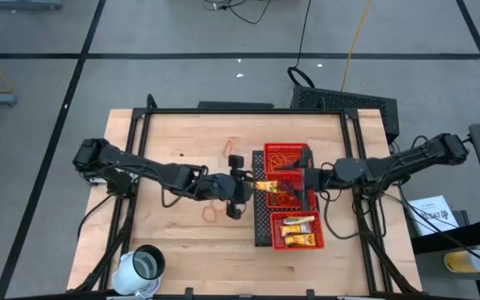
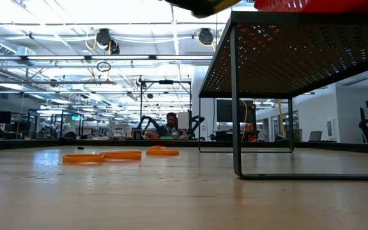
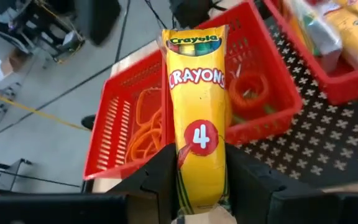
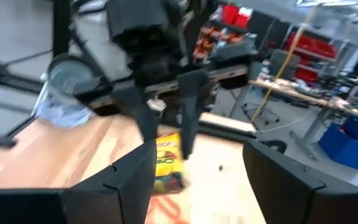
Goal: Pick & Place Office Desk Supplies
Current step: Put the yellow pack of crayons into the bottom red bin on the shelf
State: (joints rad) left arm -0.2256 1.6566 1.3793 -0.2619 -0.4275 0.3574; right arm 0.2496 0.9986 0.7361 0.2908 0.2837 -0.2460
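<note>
My left gripper [image 1: 247,185] is shut on a yellow crayon packet [image 3: 197,106], which it holds above the left edge of the red mesh tray [image 1: 267,154]. The tray stands on a black mesh stand [image 1: 261,227]. Orange rubber bands [image 3: 145,134] lie in two compartments of the tray, and yellow packets [image 1: 298,231] lie in its near compartment. Three more rubber bands [image 1: 212,212] [image 1: 229,148] lie on the table. My right gripper [image 1: 297,178] hovers open over the tray, facing the left gripper, with nothing between its fingers. My left gripper pinches the crayon packet's lower end [image 3: 199,190] between its two fingers, one on each long edge. The fingers [image 3: 160,177] come from the table's left, slanting down. The packet sticks out past the fingertips along their line, printed face up, lifted clear above the tray.
A white cup [image 1: 144,267] stands at the table's near left corner. The stand's thin black leg [image 2: 235,96] rests on the table. Bare wood lies to the left of the tray.
</note>
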